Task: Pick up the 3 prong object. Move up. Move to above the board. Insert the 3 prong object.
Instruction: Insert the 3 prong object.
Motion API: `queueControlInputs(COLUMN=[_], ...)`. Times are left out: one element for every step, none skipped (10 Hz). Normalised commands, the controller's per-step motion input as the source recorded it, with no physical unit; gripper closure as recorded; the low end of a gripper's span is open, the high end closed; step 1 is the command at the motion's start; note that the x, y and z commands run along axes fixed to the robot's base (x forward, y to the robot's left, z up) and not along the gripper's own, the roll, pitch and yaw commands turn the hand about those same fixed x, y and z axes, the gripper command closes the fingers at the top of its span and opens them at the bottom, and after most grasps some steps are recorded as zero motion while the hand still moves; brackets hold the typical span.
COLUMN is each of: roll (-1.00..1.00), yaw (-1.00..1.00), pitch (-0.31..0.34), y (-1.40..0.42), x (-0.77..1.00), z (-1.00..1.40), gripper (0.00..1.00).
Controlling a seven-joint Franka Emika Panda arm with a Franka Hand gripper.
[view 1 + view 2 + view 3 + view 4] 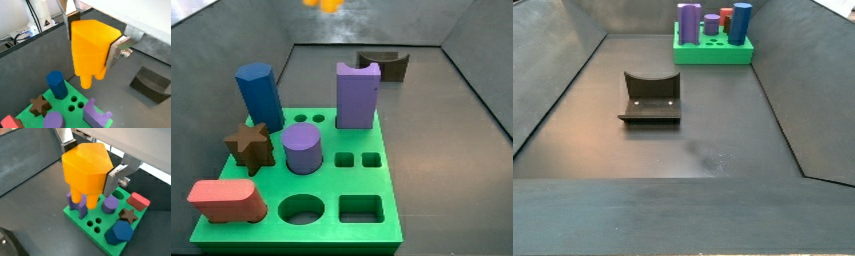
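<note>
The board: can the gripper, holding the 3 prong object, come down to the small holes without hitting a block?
Probably yes. The gripper holds the 3 prong object high above the board. The small holes lie open between the blue block and purple block, though the space is narrow.
</note>
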Motion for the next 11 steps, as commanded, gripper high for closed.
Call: queueControlInputs(roll=[0.00, 0.00, -0.06, -0.05, 0.00, -0.07, -0.08, -0.05, 0.00, 0.00, 0.00], yaw=[-0.15, -0.25, -0.33, -0.33, -0.31, -0.24, -0.21, -0.19, -0.17, -0.15, -0.09], pitch=[-0.116, -0.120, -0.157, -0.149, -0.130, -0.134, -0.146, -0.080, 0.000, 0.000, 0.000], y=[-0.01, -0.06, -0.07, -0.07, -0.07, -0.03, -0.04, -0.08, -0.13, -0.13, -0.09], x=[-0.39, -0.40, -0.35, -0.28, -0.27, -0.23, -0.20, 0.00, 0.30, 0.29, 0.09], z=[-0.35, -0.46, -0.51, -0.58, -0.58, -0.50, -0.49, -0.52, -0.46, -0.37, -0.30], gripper=[1.00, 1.00, 1.00, 1.00, 1.00, 1.00, 1.00, 1.00, 1.00, 1.00, 1.00])
